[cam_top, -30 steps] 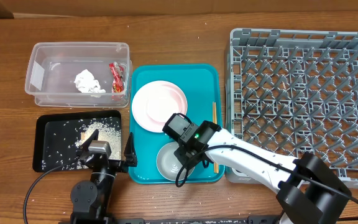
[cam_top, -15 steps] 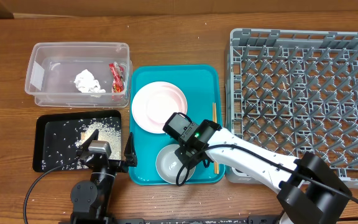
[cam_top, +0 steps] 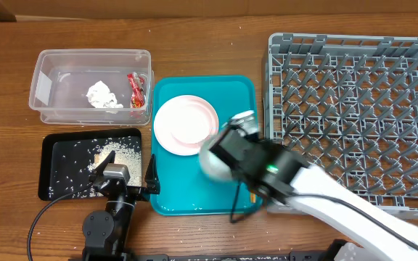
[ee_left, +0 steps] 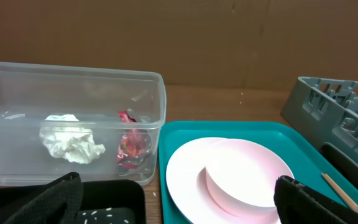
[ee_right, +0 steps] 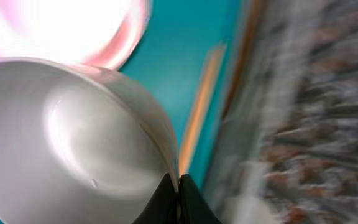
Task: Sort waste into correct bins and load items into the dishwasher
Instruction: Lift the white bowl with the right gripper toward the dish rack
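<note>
My right gripper (ee_right: 178,186) is shut on the rim of the pale grey-white bowl (ee_right: 73,143) and holds it lifted over the teal tray; in the overhead view the bowl (cam_top: 210,159) and gripper (cam_top: 227,156) are blurred. The white-pink plate (cam_top: 186,123) lies on the tray, and it also shows in the left wrist view (ee_left: 229,180). A wooden chopstick (ee_right: 201,106) lies at the tray's right edge. My left gripper (ee_left: 176,202) is open and empty near the table's front edge (cam_top: 126,181). The grey dish rack (cam_top: 354,116) stands at the right. No cup is in view.
The clear tub (cam_top: 46,109) holds the white tissue wad (cam_top: 101,94) and the red wrapper (cam_top: 136,88). The black tray (cam_top: 53,170) holds rice grains and scraps (cam_top: 107,156). The teal tray (cam_top: 234,90) sits between the bins and the rack.
My right gripper has lifted the bowl off the teal tray and swung up and to the right, toward the rack. The left arm has not moved.
</note>
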`<action>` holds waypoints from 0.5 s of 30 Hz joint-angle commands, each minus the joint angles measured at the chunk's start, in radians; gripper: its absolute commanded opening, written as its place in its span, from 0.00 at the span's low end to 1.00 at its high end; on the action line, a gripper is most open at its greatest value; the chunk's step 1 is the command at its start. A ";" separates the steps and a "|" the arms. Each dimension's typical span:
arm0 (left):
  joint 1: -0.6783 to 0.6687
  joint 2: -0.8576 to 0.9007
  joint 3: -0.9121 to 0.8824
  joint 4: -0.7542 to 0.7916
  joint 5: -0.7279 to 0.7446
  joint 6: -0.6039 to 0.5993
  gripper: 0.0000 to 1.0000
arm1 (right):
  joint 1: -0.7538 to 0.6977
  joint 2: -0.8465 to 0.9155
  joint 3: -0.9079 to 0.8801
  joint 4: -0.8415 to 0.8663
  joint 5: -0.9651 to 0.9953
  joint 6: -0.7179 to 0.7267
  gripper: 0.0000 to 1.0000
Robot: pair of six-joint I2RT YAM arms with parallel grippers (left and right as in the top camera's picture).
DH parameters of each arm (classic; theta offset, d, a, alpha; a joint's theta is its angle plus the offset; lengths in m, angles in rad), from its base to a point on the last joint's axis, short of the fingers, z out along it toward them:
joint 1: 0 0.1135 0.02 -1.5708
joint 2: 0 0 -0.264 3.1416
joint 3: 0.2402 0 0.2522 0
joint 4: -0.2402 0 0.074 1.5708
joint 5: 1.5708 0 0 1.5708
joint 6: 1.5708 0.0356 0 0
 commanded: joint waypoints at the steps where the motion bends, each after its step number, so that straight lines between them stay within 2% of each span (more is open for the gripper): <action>1: -0.006 -0.011 -0.007 0.004 0.009 0.005 1.00 | -0.040 -0.121 0.032 -0.042 0.363 0.244 0.04; 8: -0.006 -0.011 -0.007 0.004 0.009 0.005 1.00 | -0.282 -0.172 0.030 -0.183 0.535 0.494 0.04; 15: -0.006 -0.011 -0.007 0.004 0.009 0.005 1.00 | -0.569 -0.116 0.029 -0.127 0.560 0.528 0.04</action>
